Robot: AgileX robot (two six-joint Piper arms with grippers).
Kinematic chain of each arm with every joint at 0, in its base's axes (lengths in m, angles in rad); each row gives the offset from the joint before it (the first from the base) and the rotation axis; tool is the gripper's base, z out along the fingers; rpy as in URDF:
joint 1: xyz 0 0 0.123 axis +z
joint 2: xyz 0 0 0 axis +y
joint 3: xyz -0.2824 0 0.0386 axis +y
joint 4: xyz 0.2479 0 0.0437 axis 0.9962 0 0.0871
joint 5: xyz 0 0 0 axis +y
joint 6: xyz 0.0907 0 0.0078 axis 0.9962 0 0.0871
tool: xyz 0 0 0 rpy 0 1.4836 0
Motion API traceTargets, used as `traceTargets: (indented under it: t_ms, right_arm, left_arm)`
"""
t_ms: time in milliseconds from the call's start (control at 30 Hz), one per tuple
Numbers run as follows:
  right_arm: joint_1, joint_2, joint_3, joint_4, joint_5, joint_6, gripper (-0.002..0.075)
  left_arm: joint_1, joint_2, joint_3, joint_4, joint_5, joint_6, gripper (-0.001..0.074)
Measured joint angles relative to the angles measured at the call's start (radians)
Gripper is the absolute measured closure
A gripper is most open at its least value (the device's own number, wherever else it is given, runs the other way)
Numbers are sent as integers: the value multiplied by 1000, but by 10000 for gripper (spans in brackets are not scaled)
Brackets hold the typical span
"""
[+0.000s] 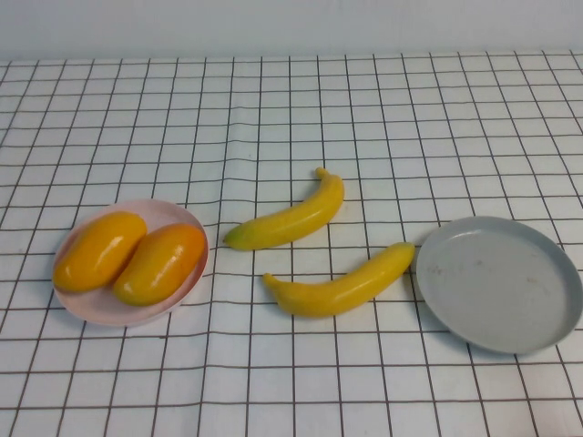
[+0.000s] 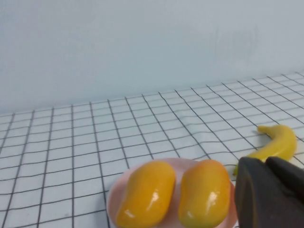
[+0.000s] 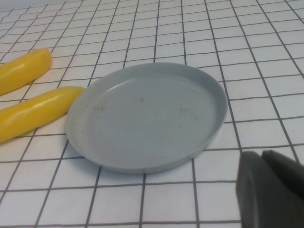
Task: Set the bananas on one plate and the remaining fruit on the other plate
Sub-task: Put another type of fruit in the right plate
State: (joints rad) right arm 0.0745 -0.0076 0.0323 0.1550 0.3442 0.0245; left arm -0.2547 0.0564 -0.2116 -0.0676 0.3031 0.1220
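Bananas first: I see two long, curved, glossy yellow pieces with a plastic sheen and greenish tips, both lying on the cloth between the plates; the farther banana (image 1: 290, 218) lies near the middle of the table, and the nearer banana (image 1: 342, 287) has its tip just beside the rim of the grey plate (image 1: 537, 328), though I cannot tell if they touch; that plate is round, shallow, matte light grey with a raised rim and a few faint smudges, and holds nothing; on my left the pale pink plate (image 1: 100, 309) carries both mango-like fruits, plump, oval, glossy orange-yellow, the left fruit (image 1: 98, 250) and the right fruit (image 1: 161, 263) lying side by side and touching; the tablecloth (image 1: 364, 118) is white with a thin dark grid and shows slight wrinkles near the centre; behind it stands a plain pale wall (image 2: 142, 47); the left gripper (image 2: 266, 164), dark and matte, sits near the pink plate with its jaws fully closed on nothing; the right gripper (image 3: 262, 156) sits beside the grey plate, likewise closed and empty.
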Motion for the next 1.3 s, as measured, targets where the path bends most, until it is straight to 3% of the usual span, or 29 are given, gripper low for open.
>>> traceTargets:
  t_ms: [333,700,1300]
  right_arm:
    - [0,0,0,0,2,0,741]
    - [0,0,0,0,5,0,741]
    - [0,0,0,0,5,0,741]
  left_arm:
    - [139,-66,198,74,-34,-4,736]
    - [141,-66,237,121,71,-15,736]
    - [141,-67,237,131,72,-15,736]
